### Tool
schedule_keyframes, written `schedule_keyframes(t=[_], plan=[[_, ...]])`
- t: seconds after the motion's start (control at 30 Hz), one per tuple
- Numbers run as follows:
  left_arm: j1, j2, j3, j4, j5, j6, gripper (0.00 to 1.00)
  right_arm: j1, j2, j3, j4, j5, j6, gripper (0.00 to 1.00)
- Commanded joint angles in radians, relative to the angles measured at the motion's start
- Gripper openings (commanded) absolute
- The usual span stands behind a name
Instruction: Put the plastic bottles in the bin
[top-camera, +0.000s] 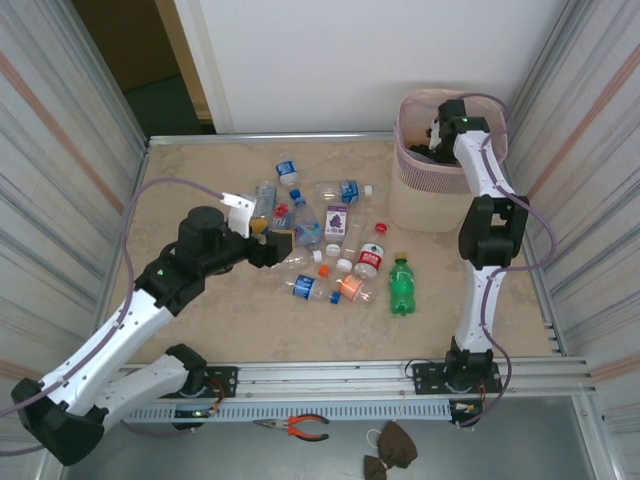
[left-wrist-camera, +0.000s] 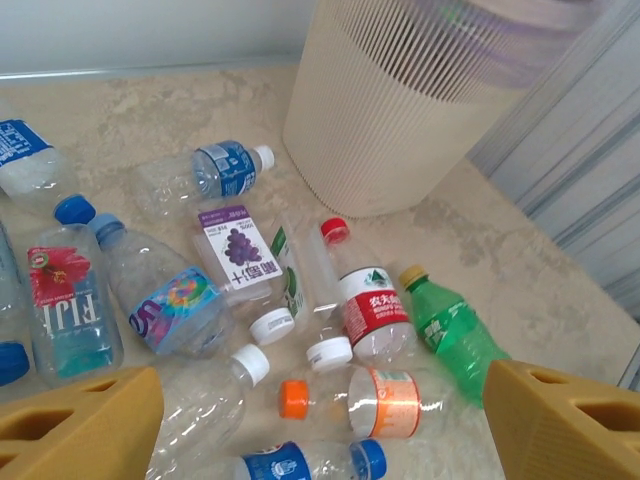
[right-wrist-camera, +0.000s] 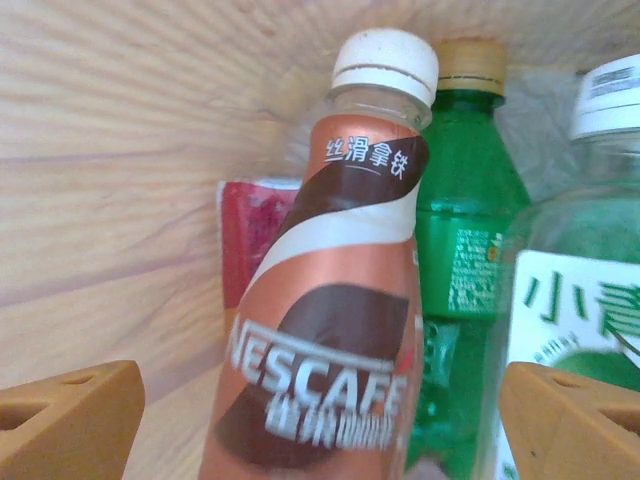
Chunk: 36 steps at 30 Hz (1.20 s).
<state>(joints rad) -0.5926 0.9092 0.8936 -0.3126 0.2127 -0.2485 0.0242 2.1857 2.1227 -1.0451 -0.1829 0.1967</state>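
The bottles (left-wrist-camera: 370, 310) are glossy plastic, the table (left-wrist-camera: 520, 260) matt, the bin (left-wrist-camera: 400, 130) ribbed plastic.

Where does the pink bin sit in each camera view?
Top external: bin at upper right.
Left wrist: bin at top, right of centre.
Right wrist: its inner wall at left, behind the Nescafe bottle.
Landmark: the lying green bottle before it, in top external and left wrist.

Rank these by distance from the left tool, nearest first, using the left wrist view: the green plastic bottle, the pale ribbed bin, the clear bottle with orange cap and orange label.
1. Clear bottle with orange cap and orange label: lying just ahead, near centre.
2. Green plastic bottle: farther out, at the view's right.
3. Pale ribbed bin: farthest, standing at the back.
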Motion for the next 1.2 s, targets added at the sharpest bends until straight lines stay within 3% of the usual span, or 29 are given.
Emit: schedule_keyframes(t=[0.0,0.3,0.63,0.77,0.9,1.17], plan=[[0.03,0.043,0.067,-0.097,0.082,0.173,0.84,-0.003,-0.114,0.038,-0.032,0.0,-0.011,0.91],[0.063,0.161,0.11,-0.136,0.246,0.582,0.83,-0.005,-0.257,0.053,-0.052,0.006,-0.011,0.9],[0.061,0.317,0.238,-0.305,0.385,1.031,0.83,-0.004,-0.424,0.067,-0.067,0.023,-0.017,0.9],[0.041,0.338,0.227,-0.312,0.371,1.205,0.83,-0.003,-0.506,0.047,-0.078,0.03,-0.017,0.9],[-0.014,0.385,0.224,-0.334,0.27,1.336,0.83,-0.003,-0.61,-0.037,-0.052,0.025,-0.014,0.9],[-0.097,0.549,0.235,-0.409,0.112,1.471,0.77,-0.003,-0.755,-0.164,-0.016,0.007,-0.01,0.9]])
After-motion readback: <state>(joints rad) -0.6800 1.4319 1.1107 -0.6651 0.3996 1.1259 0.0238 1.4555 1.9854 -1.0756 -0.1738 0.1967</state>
